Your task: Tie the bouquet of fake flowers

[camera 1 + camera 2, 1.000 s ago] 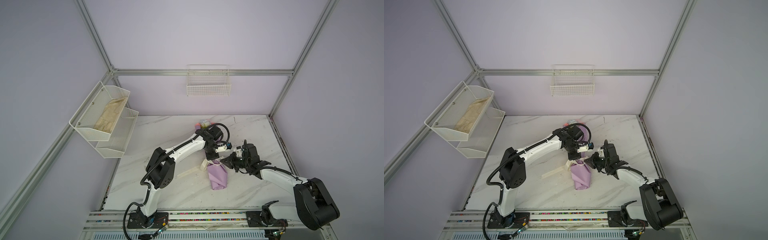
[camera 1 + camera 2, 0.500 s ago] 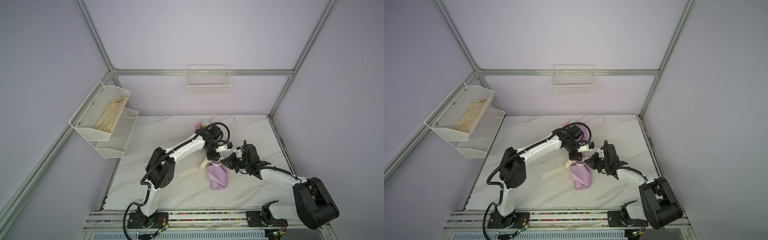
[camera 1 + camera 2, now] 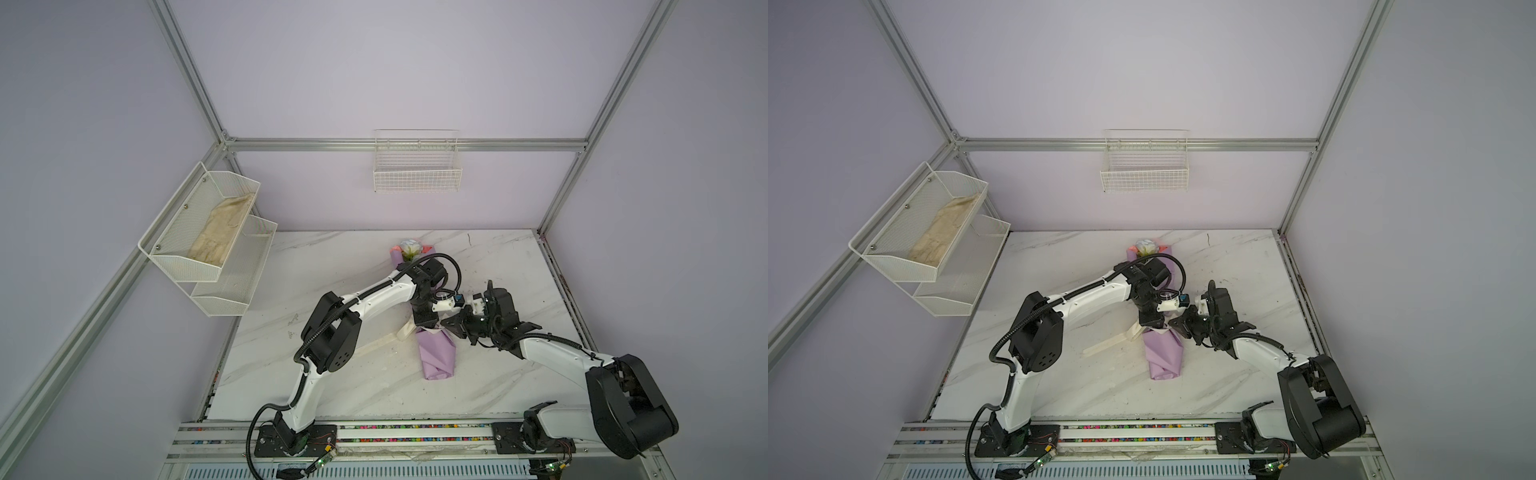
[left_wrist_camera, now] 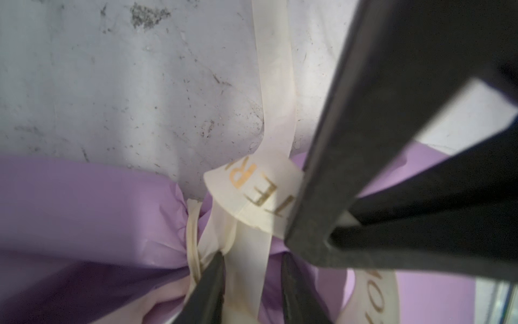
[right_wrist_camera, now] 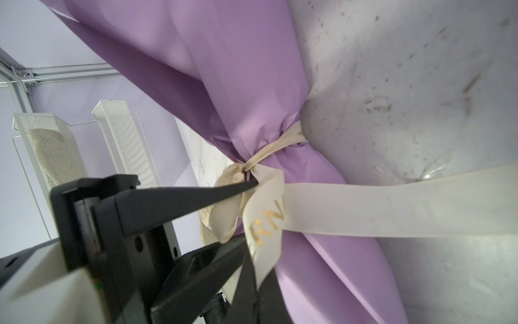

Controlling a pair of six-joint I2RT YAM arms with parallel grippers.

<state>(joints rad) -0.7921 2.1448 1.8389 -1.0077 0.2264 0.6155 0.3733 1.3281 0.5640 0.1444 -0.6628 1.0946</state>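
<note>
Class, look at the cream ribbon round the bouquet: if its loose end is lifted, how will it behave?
Probably floppy: the ribbon curls into loops and lies flat along the table. Likely very light: it looks thin. Perhaps slippery: its surface looks smooth, so the knot on the wrap may loosen.

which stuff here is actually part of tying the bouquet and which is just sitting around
In the job:
bouquet of fake flowers
cream ribbon tied round its neck
left claw, open around the knot
right claw, shut on a ribbon end

Just lying about:
wire basket on the back wall
two-tier mesh shelf on the left wall
beige cloth in its upper tier
</note>
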